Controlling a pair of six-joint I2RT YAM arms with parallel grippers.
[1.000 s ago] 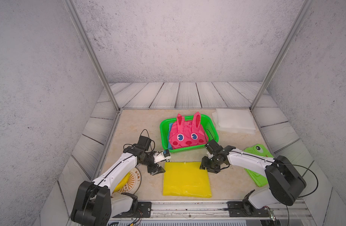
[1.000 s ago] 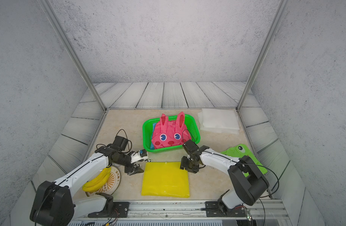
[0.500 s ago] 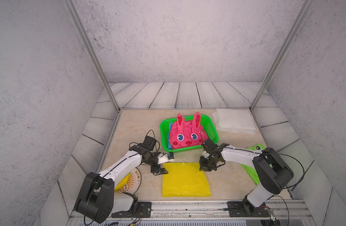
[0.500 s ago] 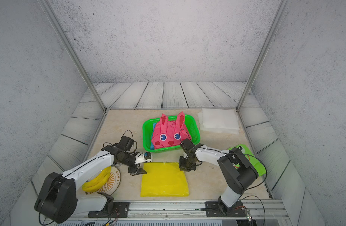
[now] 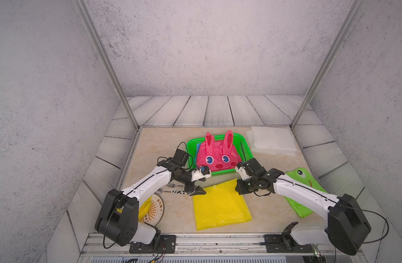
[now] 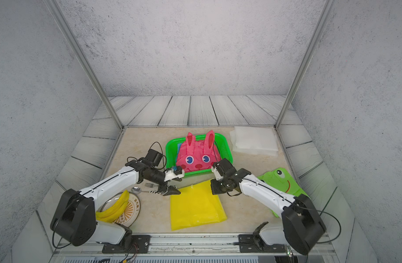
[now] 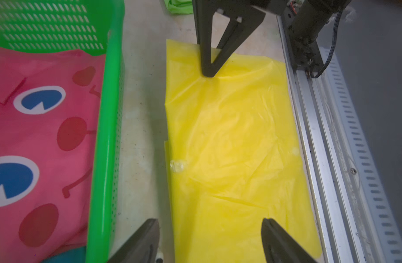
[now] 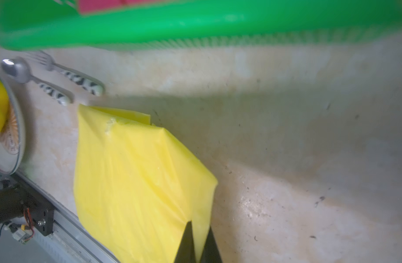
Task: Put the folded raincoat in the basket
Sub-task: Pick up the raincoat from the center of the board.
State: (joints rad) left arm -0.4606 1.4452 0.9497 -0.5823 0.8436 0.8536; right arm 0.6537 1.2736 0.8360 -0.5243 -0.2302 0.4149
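The folded raincoat (image 5: 220,205) (image 6: 195,207) is a flat yellow square lying at the front middle of the table. My right gripper (image 5: 237,187) (image 8: 198,224) is shut on its far right corner, and the plastic there is pulled up into a ridge. My left gripper (image 5: 202,185) (image 7: 210,222) is open, its jaws standing either side of the raincoat's (image 7: 229,148) far left edge, with the right gripper (image 7: 209,72) across from it. The green basket (image 5: 222,173) (image 7: 106,136) stands just beyond, holding a pink rabbit-faced raincoat (image 5: 216,157).
A lime frog-faced raincoat (image 5: 302,182) lies under the right arm. White folded sheets (image 5: 270,141) sit at the back right. A fork and spoon (image 6: 150,185) and a plate of bananas (image 6: 120,209) lie under the left arm. The metal rail (image 7: 309,136) borders the raincoat's near edge.
The right gripper has shut on the yellow raincoat's far right corner and raised it slightly. The left gripper has moved right to the raincoat's far left edge, staying open.
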